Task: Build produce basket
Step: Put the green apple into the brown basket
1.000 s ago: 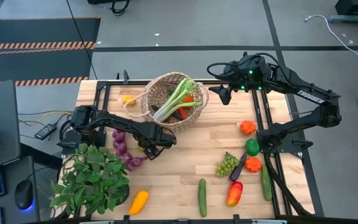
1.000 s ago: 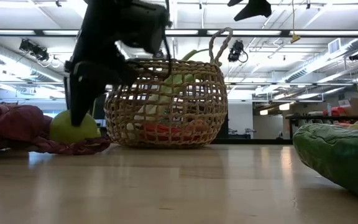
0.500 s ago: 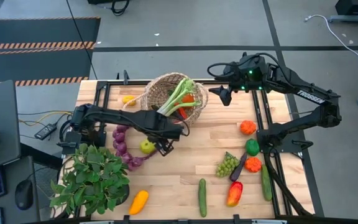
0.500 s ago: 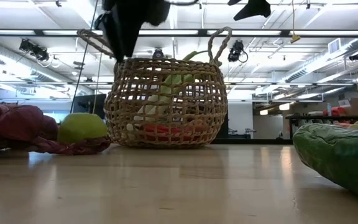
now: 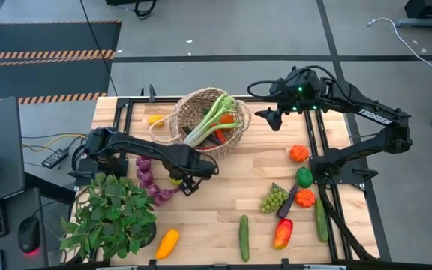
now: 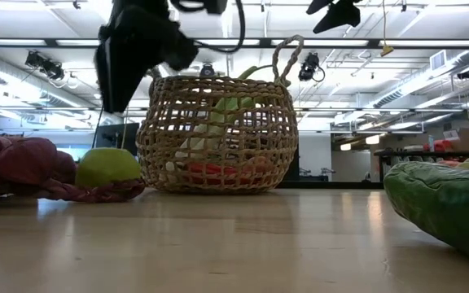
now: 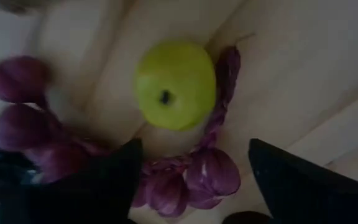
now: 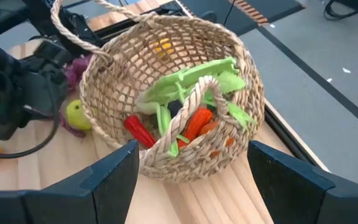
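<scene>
The tan woven basket point(image 5: 208, 120) point(image 8: 166, 99) stands on the far middle of the table. It holds a leek point(image 8: 194, 78), a red pepper and orange pieces. A green apple point(image 7: 174, 84) point(image 6: 108, 167) rests on the table, ringed by the purple string point(image 7: 216, 124) point(image 5: 147, 176). My left gripper point(image 5: 188, 182) point(image 7: 194, 146) hangs open above the apple, touching nothing. My right gripper point(image 5: 267, 116) point(image 8: 192, 148) hovers open in the air to the right of the basket.
A leafy potted plant point(image 5: 111, 217) fills the near left corner. Yellow squash point(image 5: 167, 242), cucumber point(image 5: 244, 238), grapes point(image 5: 274, 199), an orange point(image 5: 299, 154) and peppers point(image 5: 283, 233) lie near and right. A small yellow piece point(image 5: 154, 118) sits left of the basket.
My left gripper was down at the apple. It rose and swung toward the basket, then came back left and now hangs above the apple. The apple stays on the table inside the purple string.
</scene>
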